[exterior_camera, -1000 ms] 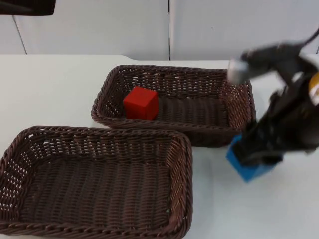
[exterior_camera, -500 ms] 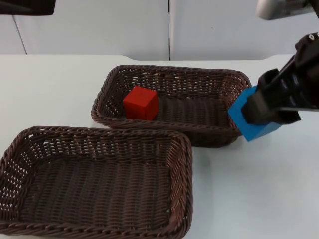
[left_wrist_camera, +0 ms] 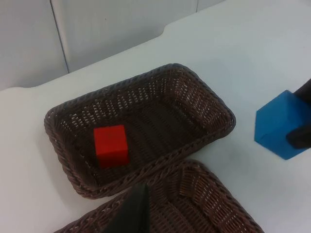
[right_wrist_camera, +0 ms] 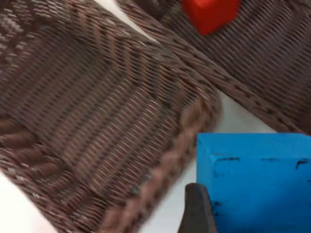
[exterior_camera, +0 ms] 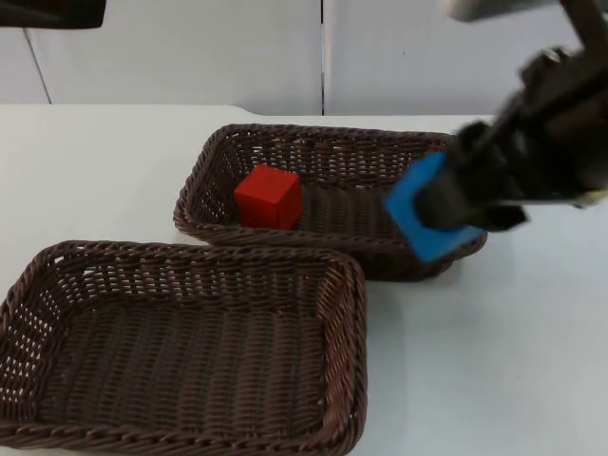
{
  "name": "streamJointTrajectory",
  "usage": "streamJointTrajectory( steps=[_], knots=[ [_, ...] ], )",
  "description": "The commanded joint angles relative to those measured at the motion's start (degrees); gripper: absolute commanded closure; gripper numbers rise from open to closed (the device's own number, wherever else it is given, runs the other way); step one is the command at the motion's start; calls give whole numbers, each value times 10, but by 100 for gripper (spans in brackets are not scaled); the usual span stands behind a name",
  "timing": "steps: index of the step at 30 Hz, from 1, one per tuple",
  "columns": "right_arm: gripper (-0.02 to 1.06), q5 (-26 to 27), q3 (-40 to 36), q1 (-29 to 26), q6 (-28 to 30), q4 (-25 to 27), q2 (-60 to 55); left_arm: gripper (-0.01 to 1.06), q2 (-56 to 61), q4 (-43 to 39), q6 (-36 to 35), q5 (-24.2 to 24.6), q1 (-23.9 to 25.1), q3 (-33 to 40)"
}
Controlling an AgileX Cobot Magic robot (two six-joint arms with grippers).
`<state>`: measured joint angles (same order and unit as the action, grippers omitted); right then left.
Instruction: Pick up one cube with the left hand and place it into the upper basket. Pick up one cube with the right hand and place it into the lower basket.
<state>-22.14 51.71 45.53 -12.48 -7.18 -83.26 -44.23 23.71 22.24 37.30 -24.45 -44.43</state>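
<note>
Top view: right gripper [exterior_camera: 454, 201] clamped on blue cube [exterior_camera: 425, 214], held in the air over the right end of upper basket [exterior_camera: 285, 142]. Red cube [exterior_camera: 269, 197] resting inside upper basket, left part. Lower basket [exterior_camera: 353, 313] just in front, rims nearly touching.

Left wrist view: red cube [left_wrist_camera: 111, 145] in upper basket [left_wrist_camera: 214, 102]; blue cube [left_wrist_camera: 282, 124] beyond its far end. Left gripper [left_wrist_camera: 131, 213] hanging above lower basket [left_wrist_camera: 209, 194]; jaw state cannot tell.

Right wrist view: blue cube [right_wrist_camera: 257, 179] between the fingers, lower basket [right_wrist_camera: 97, 107] to the left.

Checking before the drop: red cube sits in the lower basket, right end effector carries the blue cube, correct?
Not quite: the red cube sits in the upper basket, as the top view shows. The right end effector does carry the blue cube.
</note>
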Motion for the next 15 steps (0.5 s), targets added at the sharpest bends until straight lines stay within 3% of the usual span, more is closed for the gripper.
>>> streamJointTrajectory(
  steps=[1,15],
  knots=[
    [105,14,25,19,5,-1,-20,0,3,0,0,-3,-1,3],
    [105,2,206,125,20,-1,-226,0,3,0,0,-3,-1,3]
  ],
)
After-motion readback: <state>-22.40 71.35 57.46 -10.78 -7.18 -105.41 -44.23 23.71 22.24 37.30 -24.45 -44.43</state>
